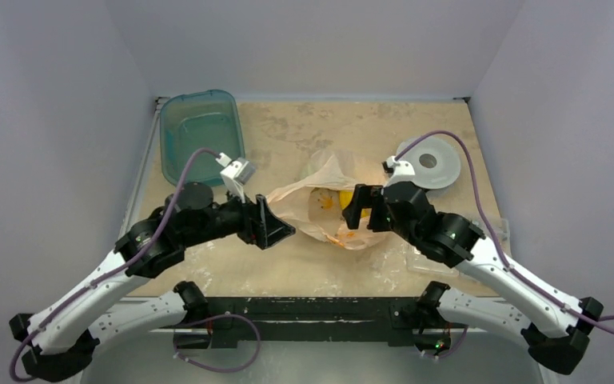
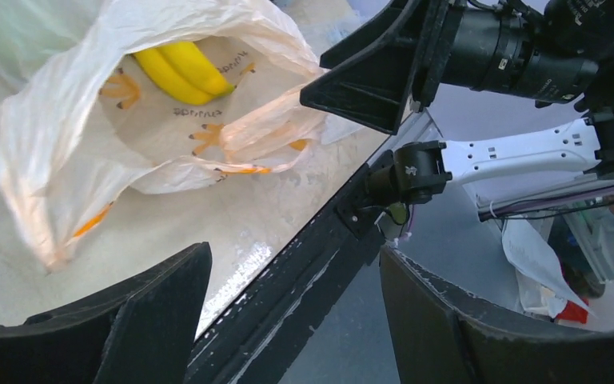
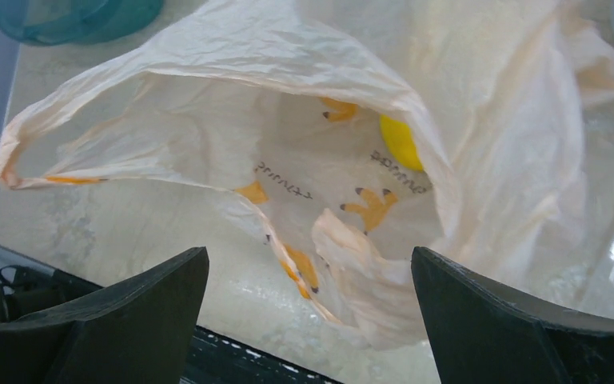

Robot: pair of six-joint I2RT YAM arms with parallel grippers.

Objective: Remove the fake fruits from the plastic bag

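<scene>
The peach-orange plastic bag [image 1: 328, 204] lies mid-table with its mouth open toward the near edge. A yellow banana [image 2: 180, 70] lies inside it; in the right wrist view only a yellow bit [image 3: 400, 142] shows behind a fold of the bag [image 3: 232, 104]. The other fruits are hidden. My left gripper [image 1: 276, 226] is open and empty, just left of the bag's mouth [image 2: 208, 120]. My right gripper [image 1: 357, 210] is open and empty at the bag's right side, over its lower rim.
A teal plastic bin [image 1: 200, 128] stands at the back left. A grey round disc [image 1: 429, 162] lies at the back right. A clear flat packet [image 1: 448, 264] lies under the right arm. The table's black front edge [image 2: 304, 272] runs well in front of both grippers.
</scene>
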